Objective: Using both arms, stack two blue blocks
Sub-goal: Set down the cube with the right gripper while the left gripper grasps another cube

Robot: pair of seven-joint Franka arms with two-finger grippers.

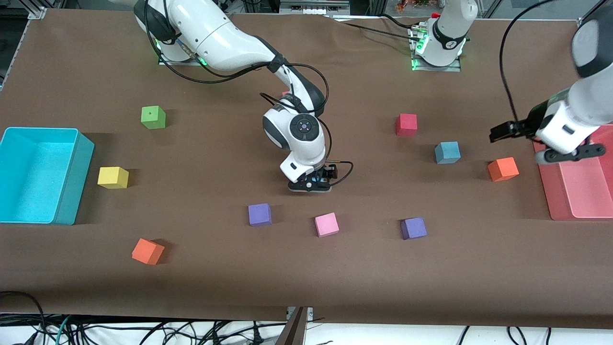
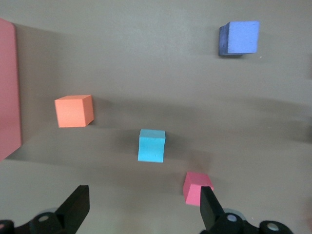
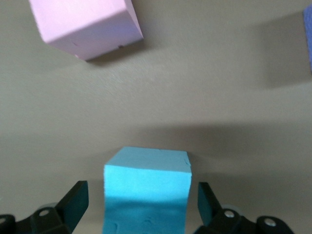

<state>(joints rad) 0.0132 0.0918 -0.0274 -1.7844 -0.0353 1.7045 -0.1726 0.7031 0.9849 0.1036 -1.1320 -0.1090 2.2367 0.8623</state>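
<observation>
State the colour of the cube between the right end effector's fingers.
Light sky blue cube; the right wrist view shows it best.

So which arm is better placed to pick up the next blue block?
Probably the left. The left gripper is open over the table near the free blue block. The right gripper is low at the other blue block, jaws apart around it.

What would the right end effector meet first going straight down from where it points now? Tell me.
Probably the blue block between the right end effector's open fingers, which stand apart from its sides; the table lies under it.
</observation>
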